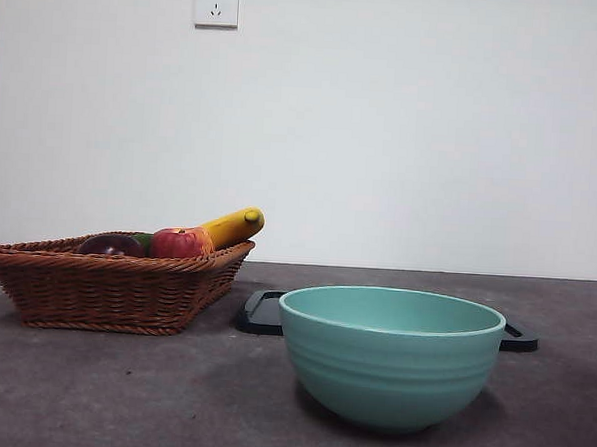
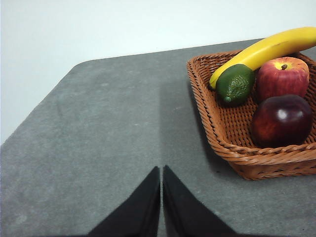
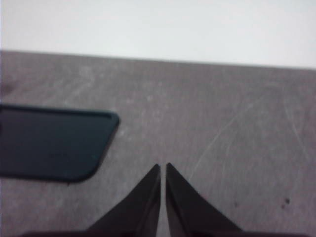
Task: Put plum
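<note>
- The plum [image 2: 281, 120] is being held in the wicker basket [image 2: 217, 129], near its front rim, just beside the red-and-yellow apple [image 2: 282, 77].
- A green fruit [image 2: 235, 83] and a banana [image 2: 264, 51] are also being carried in the basket, the banana leaning over the far rim.
- A teal bowl [image 1: 390, 354] is being shown in front of a dark tray [image 3: 52, 143] on the grey table [image 2: 108, 128].
- The left gripper [image 2: 161, 170] is being kept pressed together over bare table, apart from the basket.
- The right gripper [image 3: 163, 168] is likewise being kept closed, near the tray's corner.
</note>
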Controlling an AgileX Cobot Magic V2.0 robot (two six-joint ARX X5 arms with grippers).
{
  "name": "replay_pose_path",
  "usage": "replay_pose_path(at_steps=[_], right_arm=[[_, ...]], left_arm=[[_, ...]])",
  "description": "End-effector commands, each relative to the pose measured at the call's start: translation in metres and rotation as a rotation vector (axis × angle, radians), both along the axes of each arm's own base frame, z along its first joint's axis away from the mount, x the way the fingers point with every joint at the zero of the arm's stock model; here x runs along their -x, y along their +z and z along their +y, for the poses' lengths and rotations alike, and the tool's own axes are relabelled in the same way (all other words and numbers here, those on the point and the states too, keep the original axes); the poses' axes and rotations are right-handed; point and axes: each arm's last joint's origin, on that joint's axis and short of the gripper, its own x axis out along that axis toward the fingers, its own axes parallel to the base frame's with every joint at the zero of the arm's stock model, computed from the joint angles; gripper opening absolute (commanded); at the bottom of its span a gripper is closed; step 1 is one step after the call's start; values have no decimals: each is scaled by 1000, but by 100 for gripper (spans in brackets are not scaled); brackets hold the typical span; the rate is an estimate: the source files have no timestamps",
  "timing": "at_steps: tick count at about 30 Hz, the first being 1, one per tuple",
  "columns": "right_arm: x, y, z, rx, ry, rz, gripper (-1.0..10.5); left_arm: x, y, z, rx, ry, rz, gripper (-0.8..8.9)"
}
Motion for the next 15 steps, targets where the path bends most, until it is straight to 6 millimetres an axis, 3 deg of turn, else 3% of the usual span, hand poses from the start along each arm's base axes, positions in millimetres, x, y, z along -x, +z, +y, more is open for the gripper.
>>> replay_pose_path(at_steps=[1, 15], right_arm=[[0, -4, 0, -14, -4, 26, 10], [0, -3, 0, -13, -4, 16, 10]], left_arm=[[-1, -7, 0, 7, 6, 25, 7], [-1, -7, 0, 7, 6, 25, 7]])
